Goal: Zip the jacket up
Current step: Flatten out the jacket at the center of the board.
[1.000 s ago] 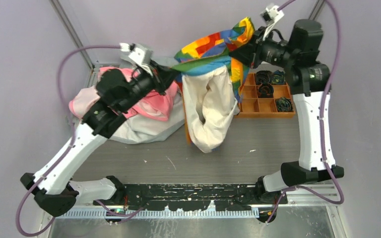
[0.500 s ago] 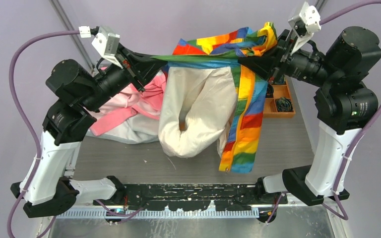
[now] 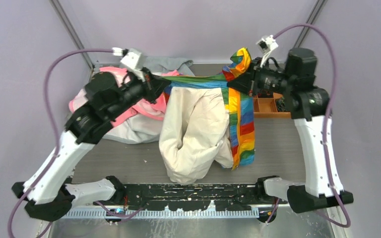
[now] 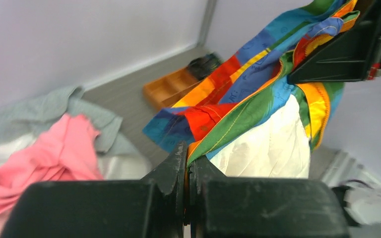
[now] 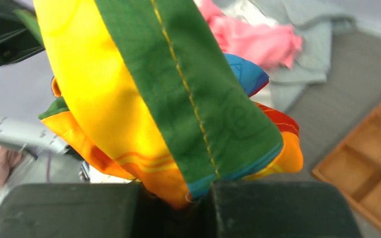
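Across the upper middle of the overhead view, you have the jacket (image 3: 197, 130) strung between both arms: its top edge runs as a taut green and blue band from the left gripper (image 3: 162, 82) at centre left to the right gripper (image 3: 234, 83) at centre right. Your left gripper is clamped tight on that edge, and its wrist view shows the two black fingers (image 4: 171, 171) pressed together with the green, yellow-stitched hem coming out between them. Your right gripper is closed down on a bunched fold of yellow, green and orange cloth, which its wrist view shows pinched at the bottom of the frame. Below the band the cream lining faces the camera and hangs toward the near edge of the grey table (image 3: 129, 161); whether it touches there you cannot tell. A rainbow-striped panel drops down the right side of the lining. At the upper left, behind the left arm, a pink garment (image 3: 151, 106) lies heaped beside a grey garment (image 3: 173, 64), and at the right an orange tray (image 3: 264, 105) sits partly hidden behind the right arm
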Tool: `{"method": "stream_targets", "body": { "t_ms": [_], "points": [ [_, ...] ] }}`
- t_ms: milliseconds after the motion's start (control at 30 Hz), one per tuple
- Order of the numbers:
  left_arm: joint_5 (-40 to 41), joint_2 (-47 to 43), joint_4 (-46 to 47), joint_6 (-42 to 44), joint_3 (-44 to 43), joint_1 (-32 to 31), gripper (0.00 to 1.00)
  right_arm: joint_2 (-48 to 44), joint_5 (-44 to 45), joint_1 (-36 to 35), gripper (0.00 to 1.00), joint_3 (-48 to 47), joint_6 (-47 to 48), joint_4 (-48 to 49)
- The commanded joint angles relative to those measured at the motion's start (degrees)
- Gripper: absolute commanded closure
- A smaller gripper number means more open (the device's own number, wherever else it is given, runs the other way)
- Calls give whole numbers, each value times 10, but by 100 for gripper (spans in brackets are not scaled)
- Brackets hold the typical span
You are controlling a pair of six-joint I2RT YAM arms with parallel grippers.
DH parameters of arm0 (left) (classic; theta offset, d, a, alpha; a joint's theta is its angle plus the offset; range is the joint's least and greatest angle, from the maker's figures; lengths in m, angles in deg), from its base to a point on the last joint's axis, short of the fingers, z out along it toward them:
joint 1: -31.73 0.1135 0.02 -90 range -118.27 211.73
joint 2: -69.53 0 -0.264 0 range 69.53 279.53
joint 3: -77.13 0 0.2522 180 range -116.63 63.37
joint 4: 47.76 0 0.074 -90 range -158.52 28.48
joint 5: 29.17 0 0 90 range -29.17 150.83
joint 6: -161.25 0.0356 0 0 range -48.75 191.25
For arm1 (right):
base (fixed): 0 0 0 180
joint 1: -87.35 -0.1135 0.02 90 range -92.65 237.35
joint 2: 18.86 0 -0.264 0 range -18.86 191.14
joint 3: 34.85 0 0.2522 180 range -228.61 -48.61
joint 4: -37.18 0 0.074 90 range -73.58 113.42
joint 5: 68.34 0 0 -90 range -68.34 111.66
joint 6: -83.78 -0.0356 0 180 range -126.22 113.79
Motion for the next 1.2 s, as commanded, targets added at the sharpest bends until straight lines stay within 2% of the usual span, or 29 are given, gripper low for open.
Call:
{"method": "stream_targets", "body": {
  "t_ms": [0, 133, 200, 300, 367, 433, 467, 533, 600, 633, 667, 733, 800, 933, 1067, 1167],
  "points": [
    [130, 75, 101, 3, 24, 44, 100, 53, 197, 21, 92, 113, -57, 167],
    [120, 209, 144, -68, 5, 104, 100, 124, 309, 21, 91, 149, -56, 277],
    [140, 288, 140, -86, -45, 112, 100, 168, 372, 21, 89, 144, -48, 322],
    [214, 418, 74, -138, -171, 113, 100, 234, 417, 21, 83, 114, -27, 349],
    [257, 514, -7, -175, -289, 113, 100, 280, 454, 21, 73, 85, -19, 349],
    [272, 613, -105, -201, -435, 113, 99, 316, 482, 24, 58, 44, -16, 324],
    [266, 658, -164, -206, -504, 113, 93, 329, 481, 30, 49, 26, -16, 310],
    [256, 734, -229, -195, -635, 113, 65, 336, 461, 45, 31, 11, -18, 297],
    [257, 734, -236, -163, -675, 113, 33, 325, 438, 65, 9, 14, -25, 297],
    [256, 713, -214, -141, -657, 112, 21, 318, 427, 73, 3, 15, -30, 294],
    [253, 677, -180, -111, -614, 111, 11, 310, 411, 89, 1, 18, -32, 287],
    [234, 592, -99, -45, -483, 108, 1, 288, 367, 114, 0, 25, -27, 269],
    [183, 508, -43, 8, -377, 108, 1, 259, 311, 129, 0, 41, -17, 252],
    [43, 342, -22, 35, -194, 107, 2, 172, 93, 145, 0, 137, 23, 245],
    [-105, 153, 66, -27, 72, 108, 5, 70, -77, 146, 0, 270, 27, 279],
    [-130, -1, 149, -115, 272, 109, 7, 15, -161, 146, 0, 362, 27, 293]
  ]
}}
